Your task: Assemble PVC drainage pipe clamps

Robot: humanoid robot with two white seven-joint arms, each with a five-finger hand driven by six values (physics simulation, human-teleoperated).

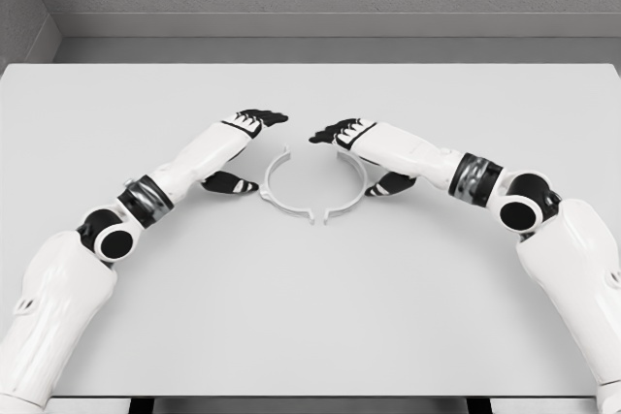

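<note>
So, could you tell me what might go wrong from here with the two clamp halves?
1. The left clamp half and right clamp half show a gap at the near flanges; uneven pushing could misalign them.
2. The left hand and right hand grip nothing, so a nudge may slide a half across the table.

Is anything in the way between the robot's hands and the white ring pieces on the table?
No, nothing visible is. The two ring halves lie on the table between the hands. The left hand sits right beside the left half, and the right hand right beside the right half.
</note>
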